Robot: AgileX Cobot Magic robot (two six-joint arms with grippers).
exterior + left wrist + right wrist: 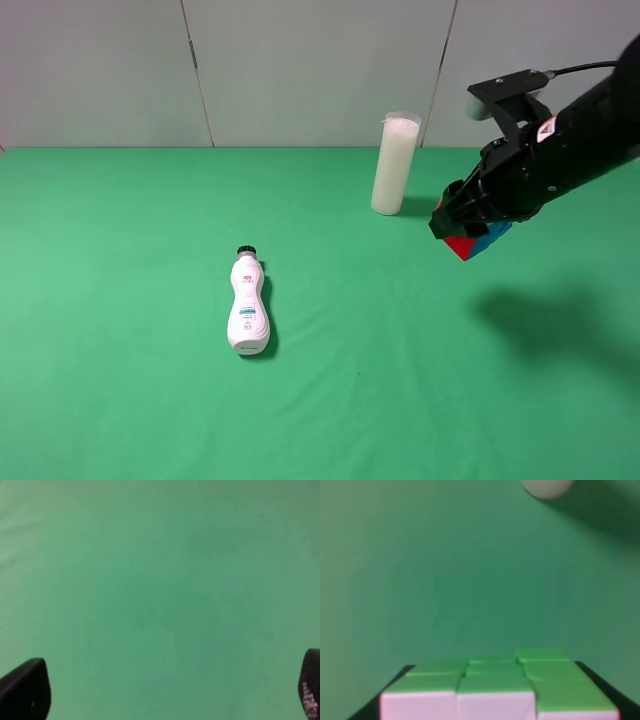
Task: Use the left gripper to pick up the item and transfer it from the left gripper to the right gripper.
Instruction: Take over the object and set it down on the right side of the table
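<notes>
Green cloth table (130, 400): matte, smooth, uniform. White bottle (248, 305) lies flat on it; waisted plastic body, black screw cap, small printed label.

Tall white cylinder (394, 165) stands upright, up-table and to the right of the bottle; straight-sided, waxy-looking, slightly translucent at the rim.

The item (476, 240), a cube of small square tiles, is right of the cylinder and clear of the cloth. Red and blue faces show below the black jaws; the right wrist view shows glossy green tiles with a pale row nearest the camera.

Right gripper (468, 228): jaws clamped on the item, one black finger (400, 677) at each flank.

Left gripper (172, 692): fingers (27, 687) spread wide, rounded black tips at the edges, bare cloth between, holding nothing.
</notes>
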